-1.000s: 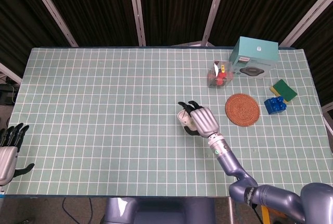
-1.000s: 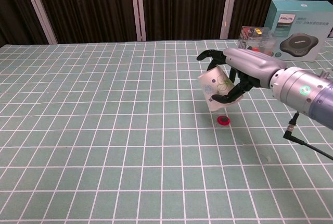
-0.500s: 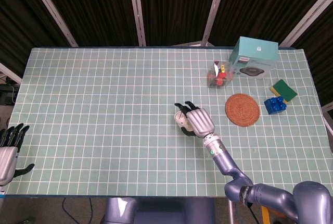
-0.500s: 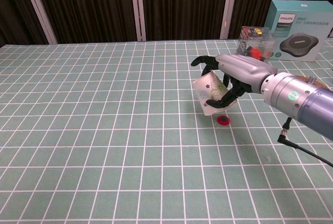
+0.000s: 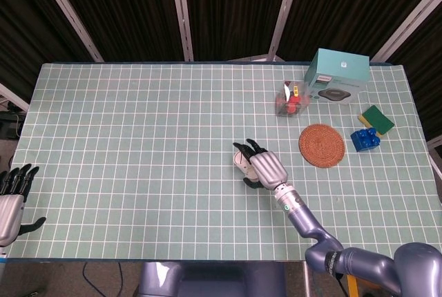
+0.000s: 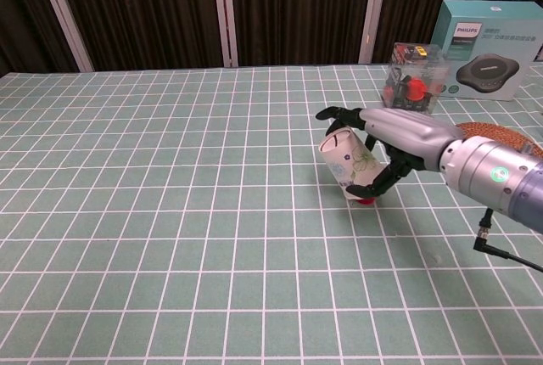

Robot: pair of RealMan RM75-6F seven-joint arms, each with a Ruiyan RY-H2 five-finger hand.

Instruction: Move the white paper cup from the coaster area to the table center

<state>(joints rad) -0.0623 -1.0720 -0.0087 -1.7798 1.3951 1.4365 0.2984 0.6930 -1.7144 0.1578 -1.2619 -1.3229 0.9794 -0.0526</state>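
The white paper cup (image 6: 347, 158) with a faint green print is tilted and held by my right hand (image 6: 383, 146) near the table's middle, its base low over a small red disc (image 6: 365, 200). From the head view the same right hand (image 5: 266, 168) covers most of the cup (image 5: 241, 162). The round woven coaster (image 5: 321, 145) lies to the right, bare. My left hand (image 5: 12, 197) hangs off the table's near left corner, fingers apart and holding nothing.
A teal boxed speaker (image 5: 337, 76) and a clear box of small toys (image 5: 292, 98) stand at the back right. A blue brick (image 5: 364, 138) and a green-yellow sponge (image 5: 376, 119) lie right of the coaster.
My right hand has carried the cup lower toward the table, down over the red disc. The left hand has not moved.
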